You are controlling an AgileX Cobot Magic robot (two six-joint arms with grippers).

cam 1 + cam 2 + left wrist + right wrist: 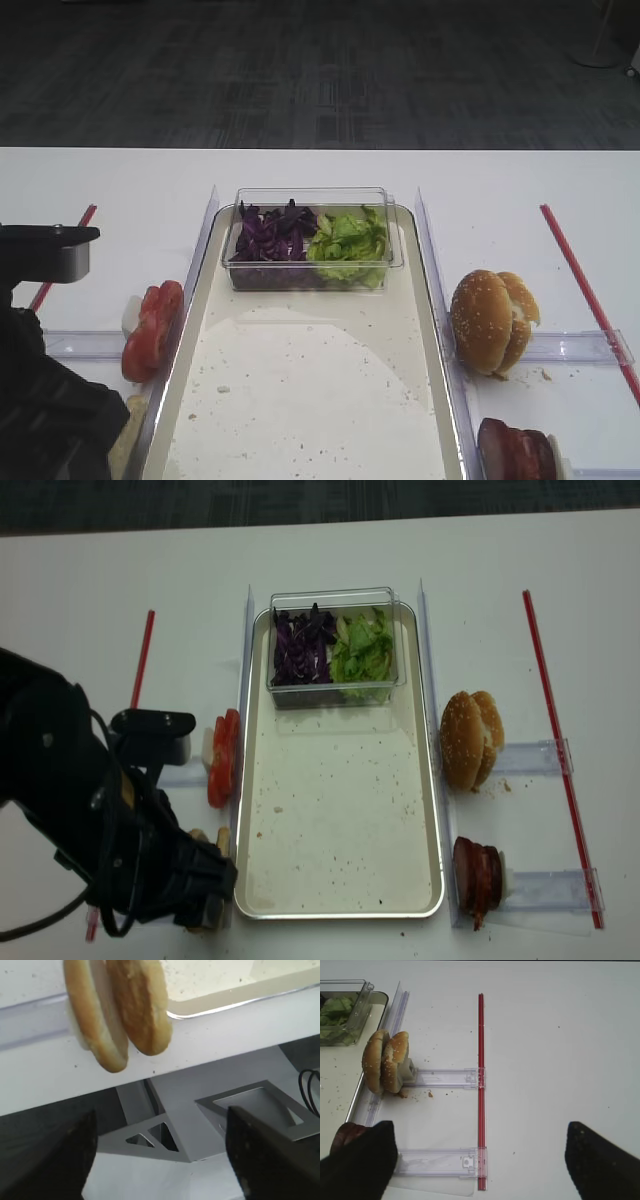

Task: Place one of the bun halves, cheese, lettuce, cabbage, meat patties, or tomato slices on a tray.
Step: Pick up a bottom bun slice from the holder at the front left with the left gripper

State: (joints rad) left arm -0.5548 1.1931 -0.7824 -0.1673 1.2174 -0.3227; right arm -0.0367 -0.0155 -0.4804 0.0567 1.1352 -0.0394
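While the left arm bends low at the near left corner of the table, its jaws stand wide and empty just before two plain bun halves. The right jaws are spread too, holding nothing. Beyond lie the crumbed tray, then lettuce and cabbage. No writing is readable.

You will find no readable text, label, brand, number or sign in any view. The tray, the clear tub, the plastic holders and the red strips carry no markings you can read. The white table is unmarked as well.
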